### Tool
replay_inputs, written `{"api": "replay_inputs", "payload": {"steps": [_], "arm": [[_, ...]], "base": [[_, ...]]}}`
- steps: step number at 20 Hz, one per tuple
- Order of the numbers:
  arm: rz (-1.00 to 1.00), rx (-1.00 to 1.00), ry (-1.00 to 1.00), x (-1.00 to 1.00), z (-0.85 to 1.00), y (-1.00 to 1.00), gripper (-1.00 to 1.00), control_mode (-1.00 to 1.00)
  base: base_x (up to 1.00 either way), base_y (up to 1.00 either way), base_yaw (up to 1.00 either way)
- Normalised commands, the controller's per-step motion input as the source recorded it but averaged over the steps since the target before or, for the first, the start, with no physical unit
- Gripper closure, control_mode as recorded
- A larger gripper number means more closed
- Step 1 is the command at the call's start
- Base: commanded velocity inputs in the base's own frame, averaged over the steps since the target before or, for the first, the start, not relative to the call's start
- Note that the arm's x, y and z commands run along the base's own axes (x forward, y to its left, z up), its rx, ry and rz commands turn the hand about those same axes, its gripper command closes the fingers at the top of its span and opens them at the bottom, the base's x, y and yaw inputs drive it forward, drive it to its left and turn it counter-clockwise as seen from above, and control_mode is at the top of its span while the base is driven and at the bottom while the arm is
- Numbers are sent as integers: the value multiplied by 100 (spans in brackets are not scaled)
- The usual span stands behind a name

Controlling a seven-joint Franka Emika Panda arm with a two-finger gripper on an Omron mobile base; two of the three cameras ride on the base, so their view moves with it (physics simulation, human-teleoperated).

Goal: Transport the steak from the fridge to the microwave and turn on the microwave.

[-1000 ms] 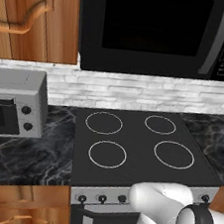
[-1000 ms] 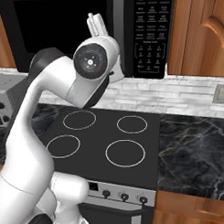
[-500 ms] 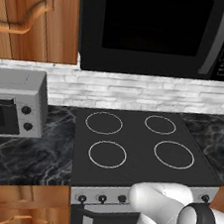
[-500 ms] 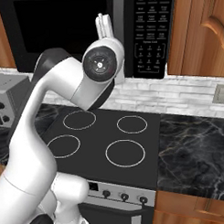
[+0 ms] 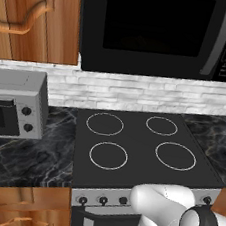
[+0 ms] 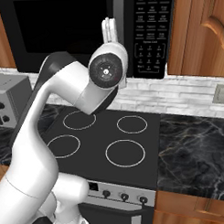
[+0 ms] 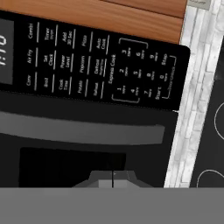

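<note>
Facing the large black microwave (image 6: 83,32) with its dark window door closed, my end effector (image 6: 110,31) is fully closed, empty, raised beside its button keypad (image 7: 109,65). Steak unseen, presumably inside the microwave. Judged remaining: pressing start on that keypad.

Place: home kitchen
Cooking: black stove (image 5: 141,146) with four burner rings, microwave (image 5: 156,32) mounted above
Surfaces: dark marble counter (image 6: 197,147), white brick backsplash (image 5: 138,93)
Storage: wooden cabinets (image 5: 37,14)
</note>
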Motion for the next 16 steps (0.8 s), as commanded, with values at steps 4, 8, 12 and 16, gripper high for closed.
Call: {"api": "replay_inputs", "payload": {"steps": [4,8,12,16], "arm": [[0,6,0,0,-14,-7,100,-100],[0,4,0,0,-13,-1,100,-100],[0,5,0,0,-8,-12,100,-100],[0,4,0,1,-14,-20,100,-100]], "base": [[0,0,0],[0,0,0],[0,0,0],[0,0,0]]}}
